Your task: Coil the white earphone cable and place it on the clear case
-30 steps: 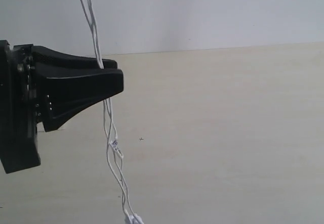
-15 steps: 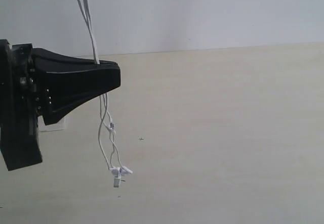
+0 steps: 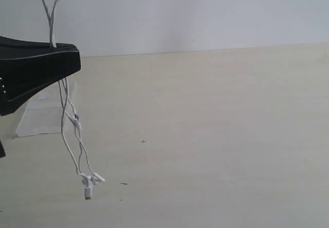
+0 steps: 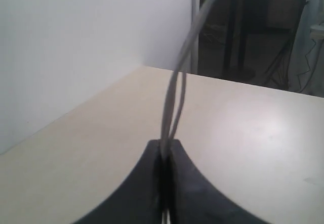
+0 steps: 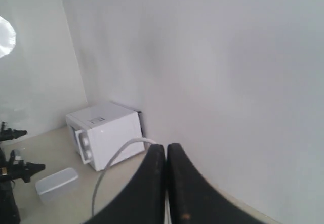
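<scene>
We see the table [image 3: 231,135] stretch open to the right, up to the wall. The exterior view shows the clear case [image 3: 41,117] flat at far left, partly behind the left gripper [image 3: 77,66], with the white earphone cable [image 3: 67,115] dangling before it, ends low. The wrist views show both pincers clamped on its strands. The right gripper [image 5: 166,150] is outside the exterior view.

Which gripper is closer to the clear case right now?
Left. The left gripper, shut on the white earphone cable, sits just above the clear case in the exterior view. The right gripper is outside that view, higher up the cable.
</scene>
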`<state>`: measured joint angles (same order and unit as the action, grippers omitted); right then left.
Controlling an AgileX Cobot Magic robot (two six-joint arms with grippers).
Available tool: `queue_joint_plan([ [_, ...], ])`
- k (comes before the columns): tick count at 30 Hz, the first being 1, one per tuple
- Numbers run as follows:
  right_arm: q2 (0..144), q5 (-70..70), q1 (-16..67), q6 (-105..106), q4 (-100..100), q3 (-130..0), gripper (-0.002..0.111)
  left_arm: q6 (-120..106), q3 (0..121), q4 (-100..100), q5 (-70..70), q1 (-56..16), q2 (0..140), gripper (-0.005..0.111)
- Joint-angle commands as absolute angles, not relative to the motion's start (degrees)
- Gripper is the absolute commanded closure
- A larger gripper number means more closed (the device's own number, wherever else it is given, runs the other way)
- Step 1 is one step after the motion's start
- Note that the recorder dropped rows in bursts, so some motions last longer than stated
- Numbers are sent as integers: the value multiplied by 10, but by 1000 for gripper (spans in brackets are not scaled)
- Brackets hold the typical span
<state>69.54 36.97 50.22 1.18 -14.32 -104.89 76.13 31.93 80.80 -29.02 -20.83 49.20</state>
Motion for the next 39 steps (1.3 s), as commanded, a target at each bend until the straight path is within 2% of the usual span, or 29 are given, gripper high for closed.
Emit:
queue_joint_plan([
  [1,688,436,500,-52,-33,-1050,108,788,320,813,-285,-211,470,107],
  [9,688,626,500,-123,172,-1049,108,826,320,839,-274,-211,459,107],
  [16,689,675,500,-123,233,-1049,108,845,320,839,-279,-211,459,107],
  [24,692,684,500,-121,224,-1034,108,861,320,836,-297,-211,459,107],
  [39,692,608,500,-168,223,-786,108,899,320,851,-322,-211,459,107],
])
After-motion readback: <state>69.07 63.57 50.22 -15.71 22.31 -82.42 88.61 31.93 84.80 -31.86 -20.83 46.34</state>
